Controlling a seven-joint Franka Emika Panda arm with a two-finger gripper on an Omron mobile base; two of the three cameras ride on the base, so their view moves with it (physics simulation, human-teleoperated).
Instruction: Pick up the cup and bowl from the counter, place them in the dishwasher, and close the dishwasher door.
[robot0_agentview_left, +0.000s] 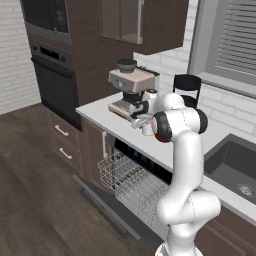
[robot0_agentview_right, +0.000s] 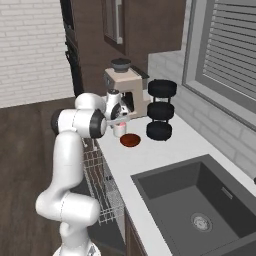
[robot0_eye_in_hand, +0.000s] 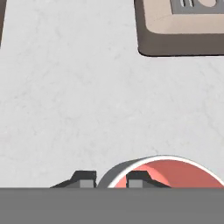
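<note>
The white cup (robot0_eye_in_hand: 175, 171) with its red inside stands on the white counter (robot0_agentview_right: 150, 167), in front of the coffee machine. My gripper (robot0_eye_in_hand: 110, 178) is down over it, one finger outside the rim and one inside, still open around the cup's wall. From the base views the gripper (robot0_agentview_right: 119, 121) sits right on top of the cup (robot0_agentview_right: 118, 131) (robot0_agentview_left: 146, 130). The dark red-brown bowl (robot0_agentview_right: 130, 140) lies on the counter just beside the cup, toward the sink. Below the counter edge the dishwasher's white wire rack (robot0_agentview_left: 132, 182) is pulled out over the lowered dishwasher door (robot0_agentview_left: 100, 205).
A beige coffee machine (robot0_agentview_left: 131, 87) stands close behind the cup. A black tiered stand (robot0_agentview_right: 161, 110) is by the wall. The dark sink (robot0_agentview_right: 200, 205) lies to the right. The black wall oven (robot0_agentview_left: 52, 75) is at the left.
</note>
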